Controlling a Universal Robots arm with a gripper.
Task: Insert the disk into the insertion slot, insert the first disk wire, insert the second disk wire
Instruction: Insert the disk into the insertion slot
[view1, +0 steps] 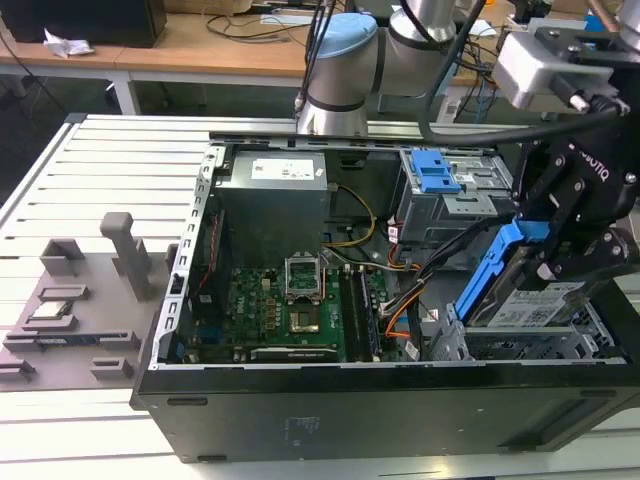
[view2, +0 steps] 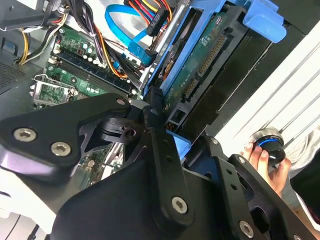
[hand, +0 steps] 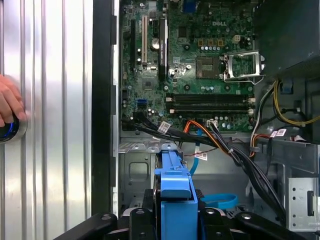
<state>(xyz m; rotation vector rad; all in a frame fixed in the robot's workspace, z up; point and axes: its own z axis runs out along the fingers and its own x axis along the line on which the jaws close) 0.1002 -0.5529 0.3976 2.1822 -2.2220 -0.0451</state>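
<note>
A short white word stands on the black body of my gripper (view1: 570, 262). The disk (view1: 530, 305) carries a white printed label, but its lines are too small to read. At 10 o'clock from the disk, the power supply (view1: 275, 205) has a white sticker, also not readable. In the first wrist view the motherboard (hand: 200, 60) bears a short white word at 12 o'clock of the processor socket (hand: 242, 65). Small white tags (hand: 165, 126) sit on the black cables (hand: 250, 170).

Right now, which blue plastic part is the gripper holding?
The carrier framing the disk, tilted over the low cage; the blue clip sits apart on the taller cage.
</note>
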